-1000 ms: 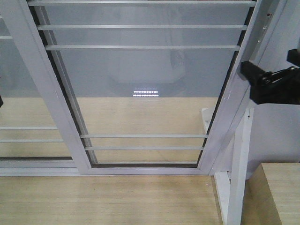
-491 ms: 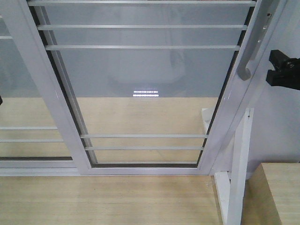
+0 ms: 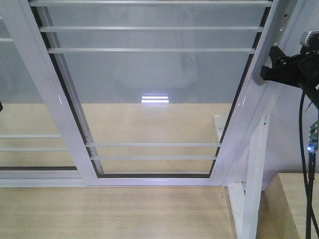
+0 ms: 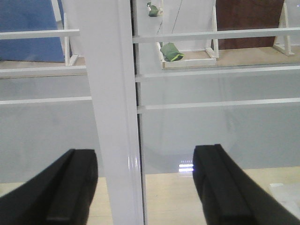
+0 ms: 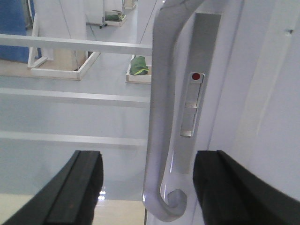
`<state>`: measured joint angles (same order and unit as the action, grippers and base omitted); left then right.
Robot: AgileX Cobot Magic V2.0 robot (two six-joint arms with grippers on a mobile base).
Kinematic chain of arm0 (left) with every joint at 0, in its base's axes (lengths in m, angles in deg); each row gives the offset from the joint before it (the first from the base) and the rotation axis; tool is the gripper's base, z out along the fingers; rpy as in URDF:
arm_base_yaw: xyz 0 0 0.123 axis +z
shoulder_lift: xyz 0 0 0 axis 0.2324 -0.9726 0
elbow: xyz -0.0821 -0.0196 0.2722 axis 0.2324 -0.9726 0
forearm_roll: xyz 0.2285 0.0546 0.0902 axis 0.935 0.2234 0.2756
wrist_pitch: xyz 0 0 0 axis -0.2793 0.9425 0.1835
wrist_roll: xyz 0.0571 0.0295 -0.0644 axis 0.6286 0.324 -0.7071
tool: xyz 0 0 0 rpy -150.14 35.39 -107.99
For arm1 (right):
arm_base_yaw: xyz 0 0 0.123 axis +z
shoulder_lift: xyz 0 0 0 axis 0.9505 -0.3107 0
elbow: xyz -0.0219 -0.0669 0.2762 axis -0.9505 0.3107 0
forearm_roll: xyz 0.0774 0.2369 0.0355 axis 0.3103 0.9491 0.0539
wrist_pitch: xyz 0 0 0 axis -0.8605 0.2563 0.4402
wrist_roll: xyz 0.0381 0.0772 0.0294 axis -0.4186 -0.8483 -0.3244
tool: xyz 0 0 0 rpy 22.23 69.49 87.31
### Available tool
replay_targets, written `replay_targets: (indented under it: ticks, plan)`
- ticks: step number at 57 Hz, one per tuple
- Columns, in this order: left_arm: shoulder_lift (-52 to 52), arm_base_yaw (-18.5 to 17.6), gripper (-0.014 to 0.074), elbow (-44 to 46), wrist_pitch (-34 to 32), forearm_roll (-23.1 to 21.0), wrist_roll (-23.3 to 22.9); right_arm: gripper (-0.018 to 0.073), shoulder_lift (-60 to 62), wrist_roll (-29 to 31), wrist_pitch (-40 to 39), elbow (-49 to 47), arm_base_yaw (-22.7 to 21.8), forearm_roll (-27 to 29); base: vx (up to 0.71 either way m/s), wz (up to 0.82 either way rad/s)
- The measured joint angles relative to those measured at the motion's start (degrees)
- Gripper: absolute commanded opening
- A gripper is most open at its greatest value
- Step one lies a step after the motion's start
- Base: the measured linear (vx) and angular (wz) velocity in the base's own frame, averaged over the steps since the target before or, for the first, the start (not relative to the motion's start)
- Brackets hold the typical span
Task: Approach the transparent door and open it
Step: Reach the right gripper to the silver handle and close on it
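Observation:
The transparent door point(image 3: 149, 89) fills the middle of the front view: clear glass, white frame, thin horizontal bars. Its curved grey handle point(image 3: 263, 78) runs down the right edge. My right gripper point(image 3: 271, 69) is in front of that handle. In the right wrist view the handle point(image 5: 161, 117) hangs between the two black fingers point(image 5: 77, 192) with a gap on each side, so the right gripper point(image 5: 150, 192) is open. My left gripper point(image 4: 145, 187) is open too, with a white frame upright point(image 4: 115, 117) standing between its fingers, untouched.
A second white-framed glass panel point(image 3: 25, 99) sits to the left. A white stand point(image 3: 254, 174) and a wooden block point(image 3: 294, 204) are at the lower right. A lock plate with a red dot point(image 5: 197, 76) sits beside the handle. Behind the glass lies a green object point(image 4: 171, 51).
My right gripper drew back to the right, uncovering the handle, then came down and left towards it. The door has not moved.

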<state>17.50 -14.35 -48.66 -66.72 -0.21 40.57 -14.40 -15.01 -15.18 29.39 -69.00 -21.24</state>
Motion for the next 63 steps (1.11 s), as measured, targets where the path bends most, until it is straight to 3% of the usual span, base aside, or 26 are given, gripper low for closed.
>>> replay_targets:
  ticks: [8,25,63]
  plan:
    - [0.00,0.00,0.0555,0.00,0.00,0.00,0.00,0.0469,-6.20,0.00,-7.75,-0.12,0.00,3.17,0.00,0.00]
    - [0.00,0.00,0.0555,0.00,0.00,0.00,-0.05,0.0430,-16.06,0.00,-17.18,-1.73,0.00,3.44,0.00,0.00]
    - [0.00,0.00,0.0555,0.00,0.00,0.00,-0.05,0.0419,-25.46,0.00,-17.73,-15.01,0.00,3.44,0.00,0.00]
